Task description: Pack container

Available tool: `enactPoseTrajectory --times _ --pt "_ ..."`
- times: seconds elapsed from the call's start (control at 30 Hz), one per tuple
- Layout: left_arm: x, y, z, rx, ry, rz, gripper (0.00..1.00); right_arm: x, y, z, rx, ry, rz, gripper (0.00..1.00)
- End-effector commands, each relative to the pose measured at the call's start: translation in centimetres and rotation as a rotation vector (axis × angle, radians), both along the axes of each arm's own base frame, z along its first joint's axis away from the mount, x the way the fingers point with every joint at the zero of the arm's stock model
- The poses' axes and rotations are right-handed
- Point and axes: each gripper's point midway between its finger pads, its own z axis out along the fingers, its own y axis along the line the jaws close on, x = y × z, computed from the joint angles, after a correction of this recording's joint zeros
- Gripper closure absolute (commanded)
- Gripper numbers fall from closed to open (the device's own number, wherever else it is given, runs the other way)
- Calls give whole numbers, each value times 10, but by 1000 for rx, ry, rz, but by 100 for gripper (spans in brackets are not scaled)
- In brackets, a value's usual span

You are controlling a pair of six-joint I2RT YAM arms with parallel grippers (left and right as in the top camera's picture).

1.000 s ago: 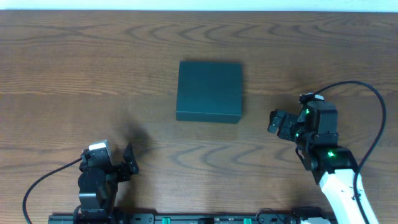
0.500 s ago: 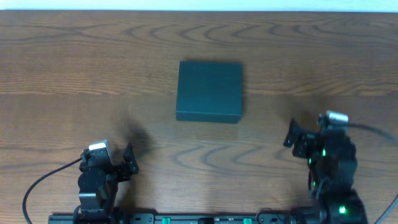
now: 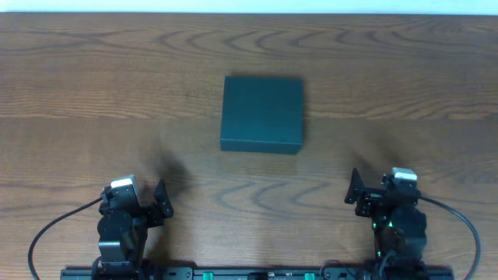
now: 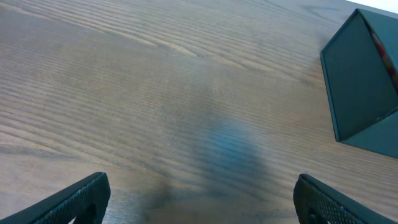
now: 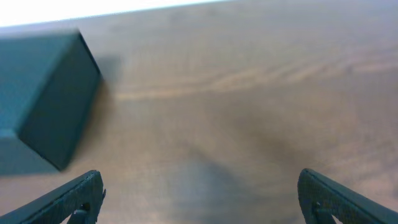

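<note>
Dark teal-green rectangular cardboard container (image 3: 262, 113) sits flat mid-table on the brown wood-grain table (image 3: 78, 93), lid closed, nothing touching it. From overhead the footprint is near-square, so there's no clear long axis. Its edges are square to the table edges, with one side face turned to the near edge. Can't tell which side has the hinge.

Left tool (image 3: 159, 201) is at the near-left edge, well apart from the container, fingers spread wide, holding nothing. Left wrist view puts the container (image 4: 364, 81) far right.

Right tool (image 3: 356, 194) is at the near-right edge, fingers also spread wide and holding nothing. Right wrist view puts the container (image 5: 43, 99) far left.
</note>
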Motion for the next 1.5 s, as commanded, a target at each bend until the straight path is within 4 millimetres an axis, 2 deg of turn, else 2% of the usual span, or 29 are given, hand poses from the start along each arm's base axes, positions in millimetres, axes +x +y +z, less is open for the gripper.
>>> enactPoseTrajectory --times 0.0,0.1,1.47 --pt "0 3 -2 17 0 11 5 -1 0 7 -3 -47 5 1" --pt "0 3 -2 17 0 11 5 -1 0 16 -1 -90 5 1" --pt "0 3 -2 17 0 11 5 -1 0 16 -1 -87 5 1"
